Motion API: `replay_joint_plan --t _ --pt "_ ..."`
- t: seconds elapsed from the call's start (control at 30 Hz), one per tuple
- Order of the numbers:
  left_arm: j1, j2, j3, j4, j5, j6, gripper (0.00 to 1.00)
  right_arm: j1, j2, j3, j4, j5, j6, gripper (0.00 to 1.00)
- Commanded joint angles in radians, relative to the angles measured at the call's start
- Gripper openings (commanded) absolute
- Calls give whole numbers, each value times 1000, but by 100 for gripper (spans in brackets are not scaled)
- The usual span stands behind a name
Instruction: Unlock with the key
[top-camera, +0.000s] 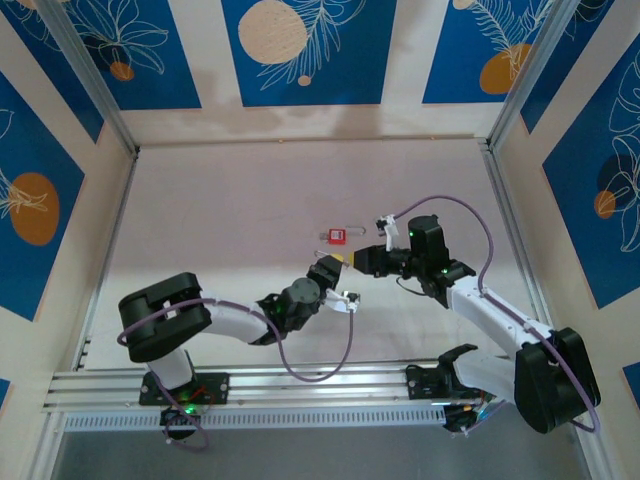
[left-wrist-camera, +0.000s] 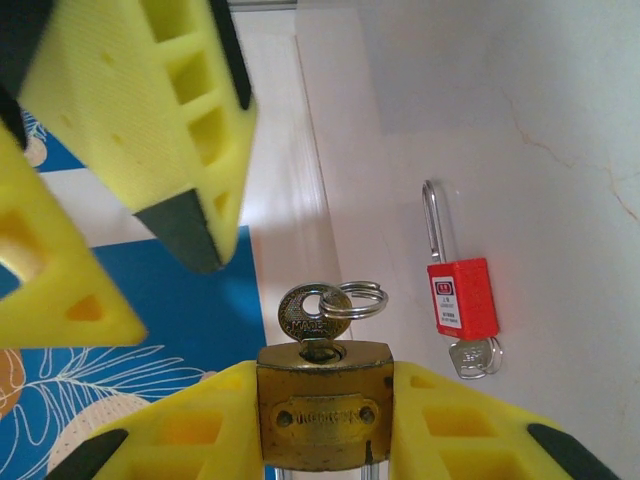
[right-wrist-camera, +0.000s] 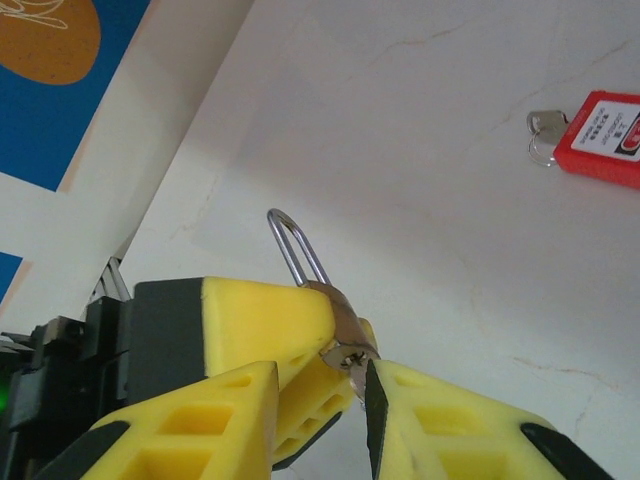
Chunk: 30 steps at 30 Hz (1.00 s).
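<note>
Markings on three things, none legible
The key (left-wrist-camera: 312, 312) has stamped letters on its head, the brass padlock (left-wrist-camera: 323, 405) an embossed oval mark, and the red padlock (left-wrist-camera: 462, 298) a white label (left-wrist-camera: 449, 302) with fine print; all are too blurred to read.

Brass padlock (left-wrist-camera: 322, 405): dull gold-brown body. Key (left-wrist-camera: 312, 312): brass tone, carrying a silver ring (left-wrist-camera: 362, 298). Red padlock (left-wrist-camera: 463, 298): bright red body, white label with red and black print, silver shackle (left-wrist-camera: 434, 220). Fingers (left-wrist-camera: 140, 110): yellow foam with black tips. Table (top-camera: 250, 190): off-white with faint brownish veins. Walls (top-camera: 150, 50): blue panels on cream, printed with white outline leaves plus orange and cream discs. Cables (top-camera: 460, 199): purple. Arms (top-camera: 235, 320): white links, black joints.
</note>
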<state>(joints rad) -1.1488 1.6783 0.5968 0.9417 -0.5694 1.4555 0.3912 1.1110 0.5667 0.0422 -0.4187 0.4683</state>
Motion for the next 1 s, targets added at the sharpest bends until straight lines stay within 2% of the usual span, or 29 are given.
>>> replay_joint_plan --t 0.0,0.37,0.97 --pt "-16 1 -10 74 -20 30 28 6 23 7 -39 -12 -38 31" --pt "-23 8 -15 109 -24 51 28 8 35 -13 -7 -58 -1 25" --pt "-37 41 -22 225 -23 84 27 4 51 -37 85 -119 67 8"
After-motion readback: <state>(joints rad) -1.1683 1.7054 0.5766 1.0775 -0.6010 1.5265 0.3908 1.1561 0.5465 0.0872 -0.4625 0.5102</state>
